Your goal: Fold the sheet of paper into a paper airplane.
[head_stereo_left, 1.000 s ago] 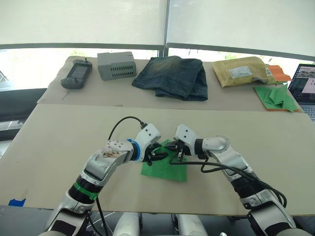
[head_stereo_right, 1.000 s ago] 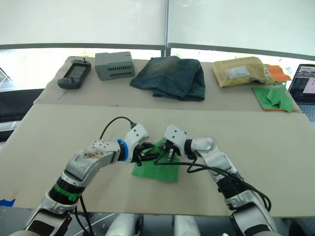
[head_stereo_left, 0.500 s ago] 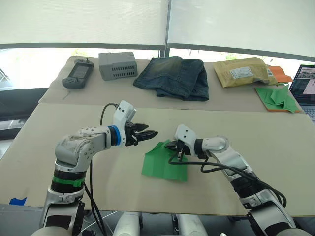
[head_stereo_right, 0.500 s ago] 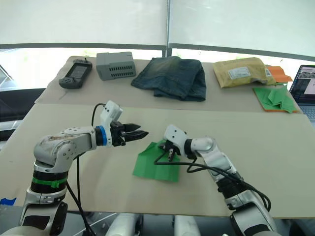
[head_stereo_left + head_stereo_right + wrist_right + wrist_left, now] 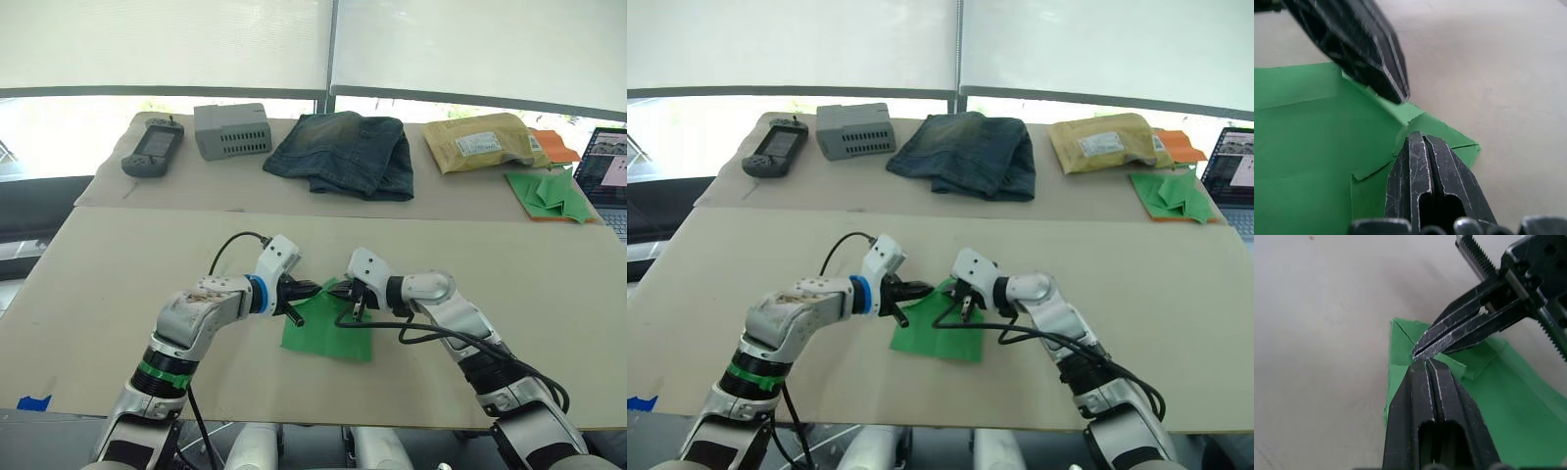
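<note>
Presently we log one sheet of paper [image 5: 326, 333], bright green, creased, lying flat on the near counter [image 5: 118, 264] between both arms. Left claw [image 5: 1425, 363]: fingers pressed together, tips at the sheet's folded far corner. Right claw [image 5: 1418, 138]: fingers likewise together, tip on that same corner, apparently pinning it rather than gripping. The two claws nearly touch.
</note>
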Tool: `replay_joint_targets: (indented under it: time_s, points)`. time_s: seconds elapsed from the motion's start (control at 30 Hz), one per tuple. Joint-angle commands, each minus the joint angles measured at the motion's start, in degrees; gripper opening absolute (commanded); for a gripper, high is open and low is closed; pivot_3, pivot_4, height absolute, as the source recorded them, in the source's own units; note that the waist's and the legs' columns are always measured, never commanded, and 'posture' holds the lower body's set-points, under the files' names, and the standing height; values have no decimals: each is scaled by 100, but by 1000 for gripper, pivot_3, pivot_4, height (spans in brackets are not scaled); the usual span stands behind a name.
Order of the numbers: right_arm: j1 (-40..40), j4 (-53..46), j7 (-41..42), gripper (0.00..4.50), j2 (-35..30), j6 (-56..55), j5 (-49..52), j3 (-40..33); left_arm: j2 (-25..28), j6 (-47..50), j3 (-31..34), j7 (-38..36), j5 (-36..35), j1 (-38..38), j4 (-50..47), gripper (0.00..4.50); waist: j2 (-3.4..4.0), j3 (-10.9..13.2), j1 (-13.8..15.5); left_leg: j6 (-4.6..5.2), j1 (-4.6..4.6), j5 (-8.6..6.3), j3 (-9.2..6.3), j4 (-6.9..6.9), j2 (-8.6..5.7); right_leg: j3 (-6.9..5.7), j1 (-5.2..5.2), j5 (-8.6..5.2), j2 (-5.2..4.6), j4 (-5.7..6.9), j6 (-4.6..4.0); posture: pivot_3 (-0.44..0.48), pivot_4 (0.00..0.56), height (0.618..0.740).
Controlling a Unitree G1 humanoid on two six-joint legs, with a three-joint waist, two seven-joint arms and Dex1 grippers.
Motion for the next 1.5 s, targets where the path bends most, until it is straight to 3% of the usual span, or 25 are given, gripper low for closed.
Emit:
replay_joint_targets:
  time_s: [0.03, 0.3, 0.63, 0.9, 1.2, 1.5]
  points:
    - [36, -127, -67, 0, -67, 92, -52, -73, 45, -275, -144, -74, 171, 50, 54, 37, 0, 0, 2, 0, -1, 0, 0, 0, 0, 0, -1, 0, 0, 0, 0, 0, 150, 728]
    - [23, -509, -185, 0, 167, 206, 324, -321, -20, -275, -114, -38, 181, 177, 37, 37, 0, 0, 7, 0, -3, 0, -2, 0, 0, 0, -1, -2, 0, -1, 3, 0, 150, 728]
    - [31, 220, -478, 0, 429, -54, -23, -20, -32, -279, -30, -15, 175, 133, 64, 37, 0, 0, 2, 0, -3, 0, -1, 0, 0, 0, -1, -2, -2, -1, 3, 0, 150, 728]
    - [-84, 717, -931, 0, 360, 22, -92, -338, -19, -272, -3, 0, 151, 160, 1, 37, 0, 0, 14, 0, 1, 0, -2, 0, 1, 0, 2, -5, -2, 0, 9, 0, 150, 728]
    - [37, 180, -570, 0, 435, -428, 342, -511, -4, -323, -11, -13, 183, 153, 54, 37, 0, 0, 6, 0, -1, 0, -1, 0, 0, 0, 1, -6, -2, -1, 10, 0, 150, 728]
    - [548, 68, -434, 0, 411, -405, 52, -36, -14, -342, 67, 61, 226, 128, 116, 37, 0, 0, -15, 0, 1, 0, -4, 0, 2, 0, 1, -10, -1, -1, 16, 0, 150, 728]
